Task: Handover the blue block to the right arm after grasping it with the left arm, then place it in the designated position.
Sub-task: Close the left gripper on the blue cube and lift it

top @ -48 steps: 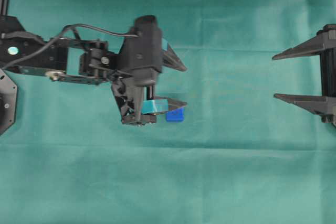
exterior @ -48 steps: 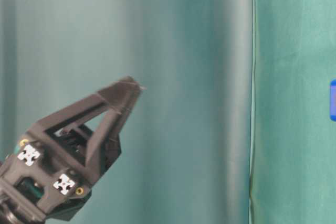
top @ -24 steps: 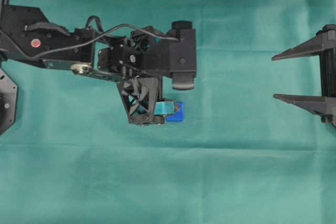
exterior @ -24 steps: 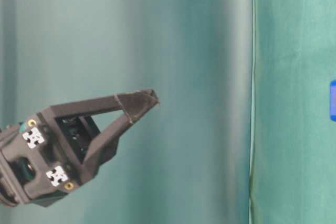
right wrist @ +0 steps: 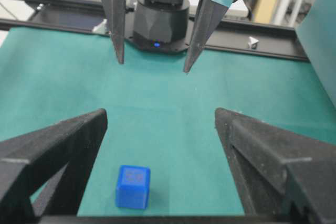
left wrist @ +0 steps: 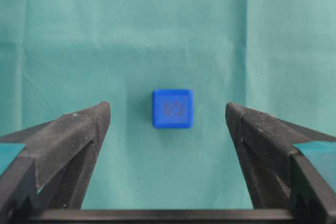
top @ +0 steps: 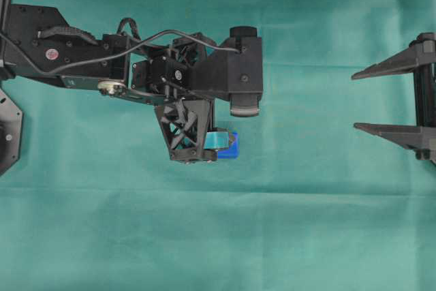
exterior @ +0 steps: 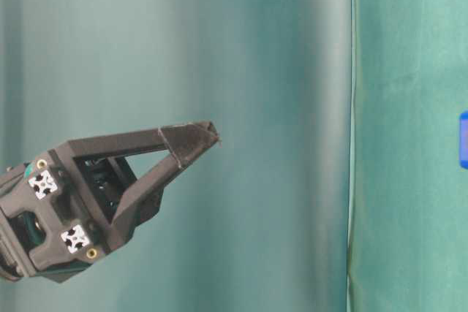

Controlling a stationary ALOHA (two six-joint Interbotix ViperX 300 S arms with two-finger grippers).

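We see the blue block (left wrist: 172, 108) lying flat on the green cloth (top: 286, 236), near the middle of it and well away from every edge. The left gripper (left wrist: 168, 124) hangs above it, pointing down, with its teal-taped fingers (left wrist: 79, 129) spread wide. The block sits between them, touching neither, with bare cloth on both sides. The right gripper (top: 361, 99) waits at the right edge of the cloth, its plain black fingers (top: 381, 67) also wide apart and holding nothing. Between the block and this gripper we see only open cloth. From the right wrist, the block (right wrist: 133, 187) lies low between the fingers.
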